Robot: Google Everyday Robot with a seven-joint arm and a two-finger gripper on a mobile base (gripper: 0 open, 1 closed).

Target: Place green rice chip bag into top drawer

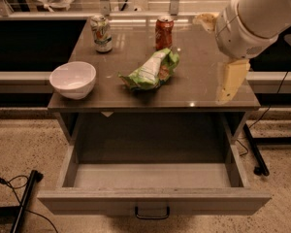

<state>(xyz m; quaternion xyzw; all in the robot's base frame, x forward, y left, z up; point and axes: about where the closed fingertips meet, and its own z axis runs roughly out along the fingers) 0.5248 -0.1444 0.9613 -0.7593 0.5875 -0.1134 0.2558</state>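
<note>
The green rice chip bag lies crumpled on the middle of the brown table top, just in front of the orange-red can. The top drawer below the table top is pulled wide open, its pale grey floor is bare, and its dark handle is on the front panel. My white arm comes in from the upper right. My gripper is pale yellow, hangs down over the table's right edge, to the right of the bag and apart from it, and holds nothing.
A white bowl sits at the table's front left. A green-and-white can stands at the back left. A black stand leg is on the floor at the right, and a black bar with cables at the lower left.
</note>
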